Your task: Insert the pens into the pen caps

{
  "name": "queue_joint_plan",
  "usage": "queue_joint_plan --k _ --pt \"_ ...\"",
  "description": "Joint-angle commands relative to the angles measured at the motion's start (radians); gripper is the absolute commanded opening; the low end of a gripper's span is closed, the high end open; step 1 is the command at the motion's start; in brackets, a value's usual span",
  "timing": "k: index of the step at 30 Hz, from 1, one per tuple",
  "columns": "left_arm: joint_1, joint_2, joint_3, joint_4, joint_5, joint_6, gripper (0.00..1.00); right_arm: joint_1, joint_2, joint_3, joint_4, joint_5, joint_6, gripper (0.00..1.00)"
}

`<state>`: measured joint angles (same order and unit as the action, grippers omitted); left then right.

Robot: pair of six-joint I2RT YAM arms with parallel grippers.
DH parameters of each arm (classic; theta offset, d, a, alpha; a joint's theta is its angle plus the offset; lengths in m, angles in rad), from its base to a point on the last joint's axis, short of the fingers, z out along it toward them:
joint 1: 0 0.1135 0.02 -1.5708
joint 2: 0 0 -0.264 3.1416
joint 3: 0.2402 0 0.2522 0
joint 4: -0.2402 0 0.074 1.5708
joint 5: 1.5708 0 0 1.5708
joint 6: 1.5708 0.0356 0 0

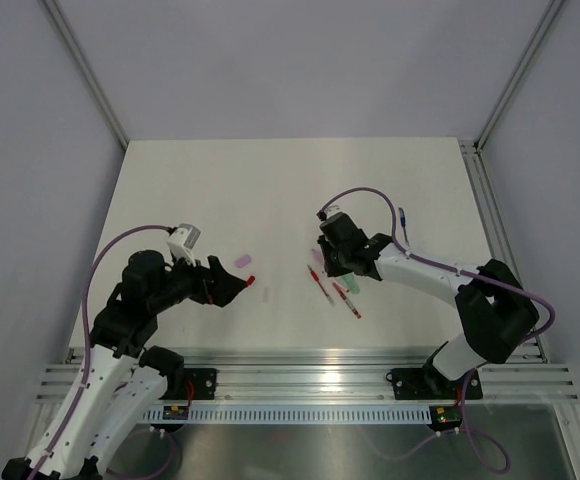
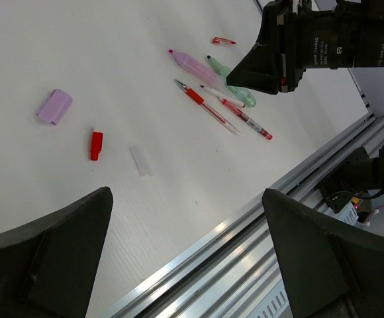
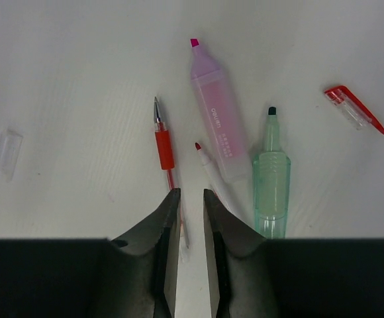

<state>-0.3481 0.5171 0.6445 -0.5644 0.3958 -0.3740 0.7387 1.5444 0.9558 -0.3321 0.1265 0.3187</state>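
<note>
Two grippers, six pens. The left gripper (image 2: 185, 265) gaped wide and empty. On the table (image 1: 220, 180) ahead lay a pink cap (image 2: 54, 106), a red cap (image 2: 96, 145) and a clear cap (image 2: 140, 161). The red pen (image 3: 165, 149), thin pen (image 3: 207, 164), pink highlighter (image 3: 215, 119) and green highlighter (image 3: 271, 179) lay roughly parallel, tips pointing away from the right gripper (image 3: 191, 202). Its jaws were narrowly parted and gripped nothing. All but the pink one ran out of sight beneath it.

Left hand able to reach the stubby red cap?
Likely yes: the left hand is open, the stubby red cap lies on the table just ahead, and the clear cap beside it sits apart.
</note>
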Motion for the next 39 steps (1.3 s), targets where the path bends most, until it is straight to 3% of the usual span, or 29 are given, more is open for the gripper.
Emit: queue_joint_plan --k 1,4,9,13,34,39 --pt "0.008 0.018 0.009 0.02 0.005 -0.003 0.99 0.001 0.026 0.06 -0.03 0.053 0.007 0.25" --pt "0.015 0.0 0.007 0.024 -0.003 -0.003 0.99 0.011 0.025 0.043 -0.004 -0.024 0.014 0.26" --pt "0.027 -0.014 0.003 0.032 0.015 -0.002 0.99 0.047 0.054 0.049 0.011 -0.042 0.023 0.36" --pt "0.034 -0.019 0.001 0.038 0.034 -0.002 0.99 0.063 0.118 0.104 -0.01 -0.022 0.025 0.36" --pt "0.057 -0.039 -0.005 0.052 0.069 -0.002 0.99 0.076 0.315 0.23 -0.084 0.044 0.034 0.28" --pt "0.057 -0.042 -0.006 0.057 0.069 -0.003 0.99 0.082 0.332 0.228 -0.081 0.035 0.046 0.21"
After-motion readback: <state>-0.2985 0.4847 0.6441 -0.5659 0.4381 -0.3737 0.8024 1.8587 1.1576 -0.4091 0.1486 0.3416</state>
